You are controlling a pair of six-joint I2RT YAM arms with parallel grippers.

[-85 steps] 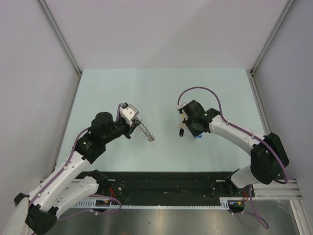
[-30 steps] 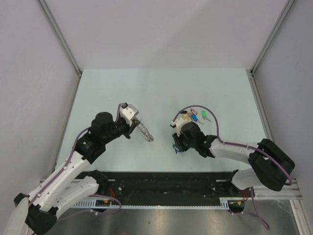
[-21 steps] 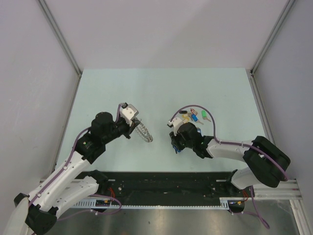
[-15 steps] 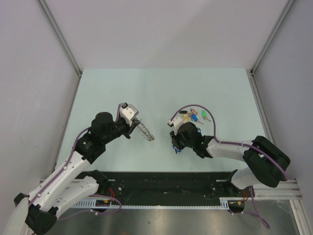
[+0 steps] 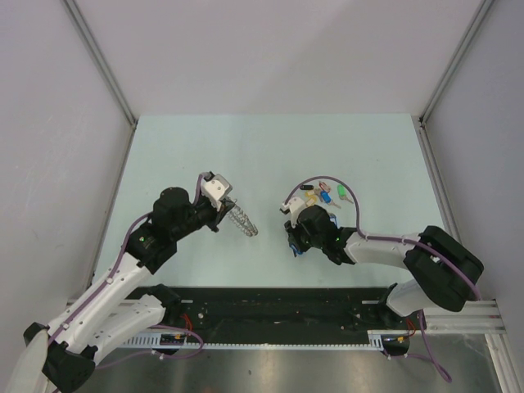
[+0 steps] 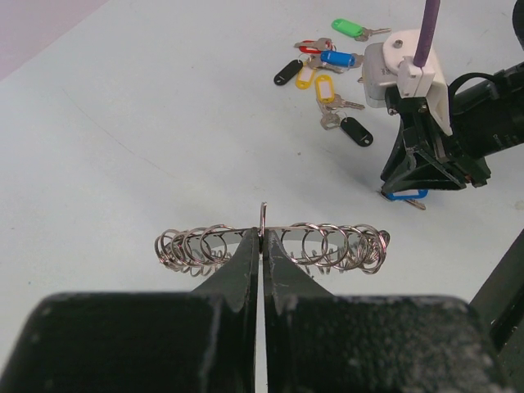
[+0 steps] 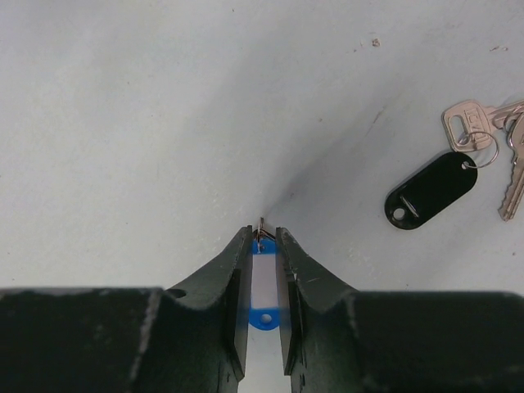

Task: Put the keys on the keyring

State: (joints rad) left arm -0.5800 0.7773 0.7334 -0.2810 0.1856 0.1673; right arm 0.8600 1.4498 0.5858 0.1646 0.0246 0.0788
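Nearest the left wrist camera, the left claw (image 6: 262, 236) is sitting fully closed, pinching one loop of the keyring (image 6: 327, 244). It's looking like a coil of wire loops stretching sideways across the middle of the frame, hanging above the desk (image 5: 246, 147). Right of centre in the top view, the right claw (image 7: 262, 237) is pointing down at the desk with its fingers squeezing in on a blue-tagged key (image 7: 262, 282). A black tag (image 7: 430, 190) is lying just beside it at the right. Further back, upper right in the left wrist view, the rest of the keys (image 6: 327, 70) are lying bunched together, green tag (image 6: 348, 28) farthest away. Anything on the tags is showing up too small to read.
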